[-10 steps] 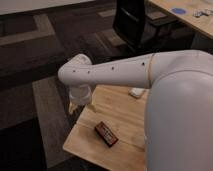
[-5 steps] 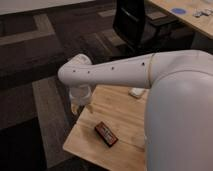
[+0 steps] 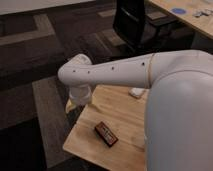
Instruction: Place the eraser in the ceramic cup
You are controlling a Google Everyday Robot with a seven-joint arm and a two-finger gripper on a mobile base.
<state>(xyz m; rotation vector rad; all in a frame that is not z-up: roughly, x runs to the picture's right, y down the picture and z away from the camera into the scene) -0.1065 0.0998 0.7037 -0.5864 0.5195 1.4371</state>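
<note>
Because the gripper [image 3: 79, 100], grip state indeterminable, hangs at the left corner of the table [image 3: 127, 117] apart from the eraser [image 3: 106, 134] and no ceramic cup shows, misplacement is a risk.

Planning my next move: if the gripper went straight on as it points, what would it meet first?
Probably the far left corner of the light wooden table, above which the gripper hangs pointing down; depth is unclear. The black-topped rectangular eraser lies off that line.

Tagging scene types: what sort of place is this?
Likely an office: carpet tiles, a black office chair, a long desk behind. The arm hides the pincer at the left corner of the wooden table.
</note>
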